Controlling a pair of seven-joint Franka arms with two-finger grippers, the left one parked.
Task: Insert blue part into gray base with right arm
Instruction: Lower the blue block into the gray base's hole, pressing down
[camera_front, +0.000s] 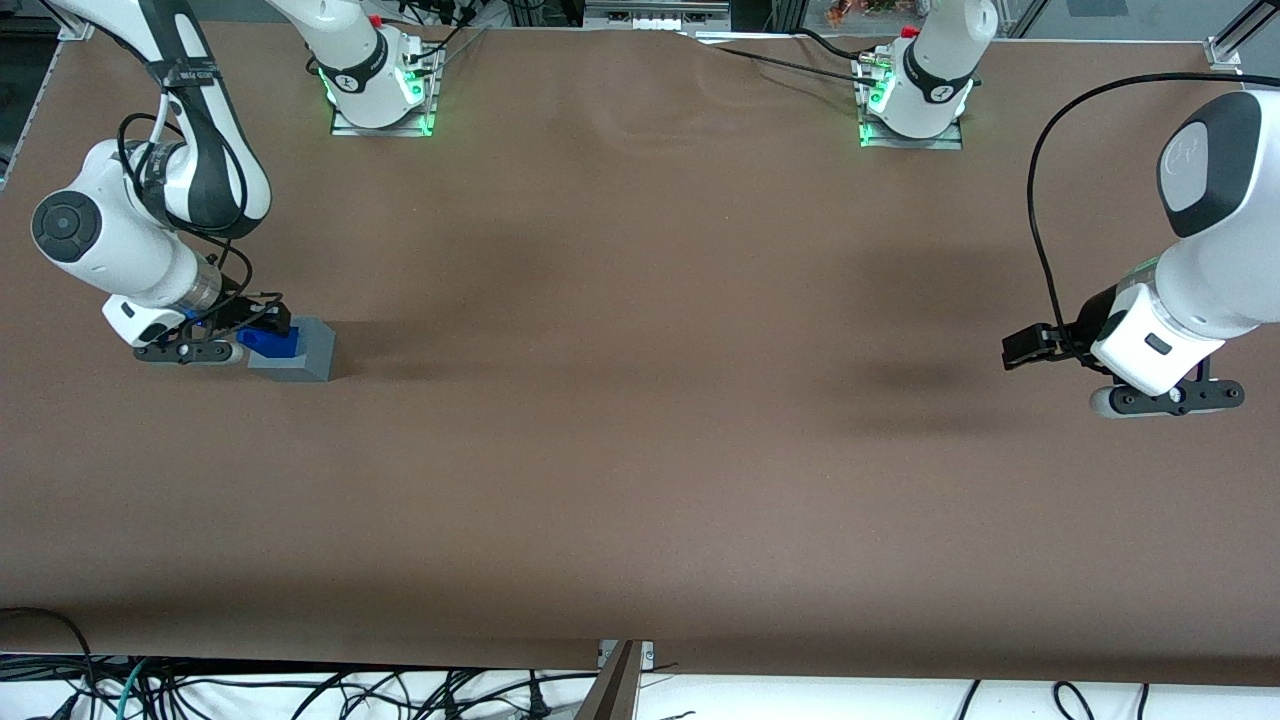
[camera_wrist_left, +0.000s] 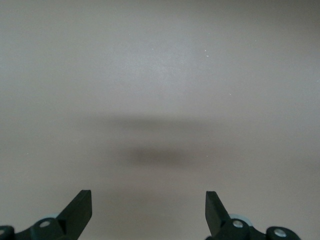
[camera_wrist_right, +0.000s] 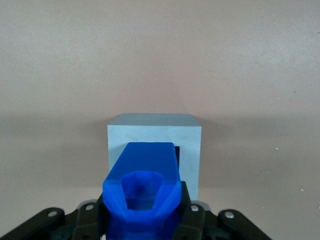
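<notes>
The gray base (camera_front: 300, 352) is a matte cube sitting on the brown table toward the working arm's end. In the right wrist view the gray base (camera_wrist_right: 190, 145) shows a dark square socket partly covered by the blue part (camera_wrist_right: 142, 192). My right gripper (camera_front: 262, 330) is shut on the blue part (camera_front: 268, 343), with a black finger pressed against each of its sides. The part's far tip reaches over the base's socket face. How deep that tip sits in the socket is hidden by the part itself.
The brown table (camera_front: 640, 420) stretches wide toward the parked arm's end. Two arm mounts with green lights (camera_front: 380, 95) stand along the edge farthest from the front camera. Loose cables (camera_front: 200, 690) hang below the edge nearest it.
</notes>
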